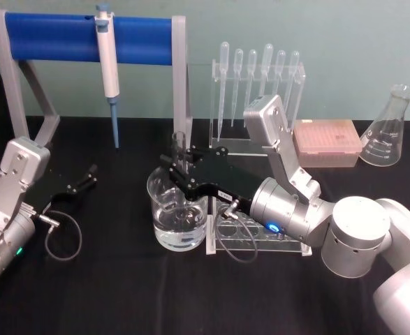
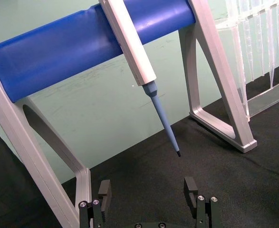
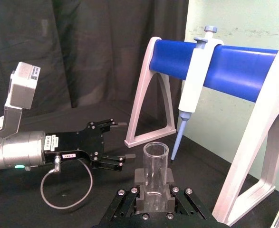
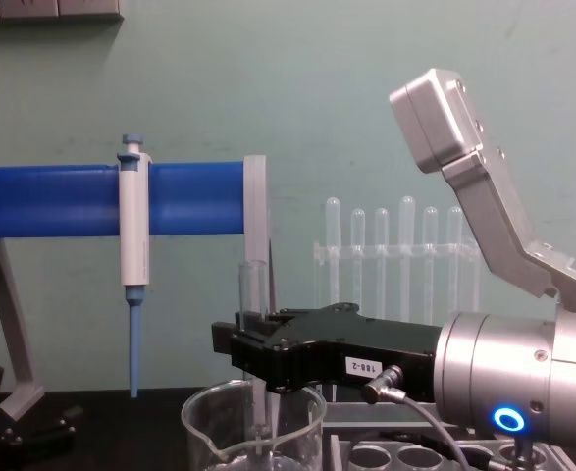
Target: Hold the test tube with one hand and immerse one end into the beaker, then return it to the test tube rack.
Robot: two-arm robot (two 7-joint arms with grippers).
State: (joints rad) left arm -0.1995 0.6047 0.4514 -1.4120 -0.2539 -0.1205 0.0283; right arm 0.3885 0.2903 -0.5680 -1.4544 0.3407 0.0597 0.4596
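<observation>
Right tool (image 1: 180, 166) is clamped on the test tube (image 4: 253, 324), gripping it around mid-length. The tube stands upright – long axis vertical, open rim up, seen from above in the right wrist view (image 3: 155, 153). Its lower end is down inside the beaker (image 1: 179, 218); in the chest view the tube runs down through the beaker's mouth (image 4: 253, 417) toward the water. The tip looks at or below the surface, hard to confirm.

So the dip step looks reached, and the return remains: lift straight up along the tube's axis until the tip clears the rim, then carry it right to the clear rack (image 1: 260, 241) just beside the beaker. The right arm is the one on the job.

Left tool (image 1: 84, 178) is parked well off to the left over the black table (image 1: 121, 293), fingers (image 2: 103, 190) spread, holding nothing.

Tube and beaker are smooth clear glass – slippery, brittle. The beaker is wide with a pouring spout, the tube slim, round-bottomed.
</observation>
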